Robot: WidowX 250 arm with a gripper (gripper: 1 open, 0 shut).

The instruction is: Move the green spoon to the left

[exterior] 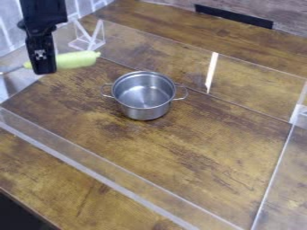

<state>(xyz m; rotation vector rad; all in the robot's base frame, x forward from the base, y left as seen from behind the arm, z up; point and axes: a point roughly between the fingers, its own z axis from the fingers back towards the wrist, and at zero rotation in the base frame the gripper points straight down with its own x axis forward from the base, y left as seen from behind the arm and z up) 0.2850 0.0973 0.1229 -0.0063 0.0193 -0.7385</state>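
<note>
The green spoon (79, 59) hangs in the air at the far left, its yellow-green handle sticking out to the right of my gripper (45, 65). The black gripper is shut on the spoon near its middle. The picture's left edge cuts off most of the spoon's metal bowl, and the metal neck shows at the gripper's left side. The spoon sits well left of the steel pot (145, 94) and above the wooden table (180, 153).
The round steel pot with two side handles stands empty near the middle of the table. Low clear acrylic walls (72, 148) fence the work area. A small clear plastic stand (86, 38) sits at the back left, just behind the gripper.
</note>
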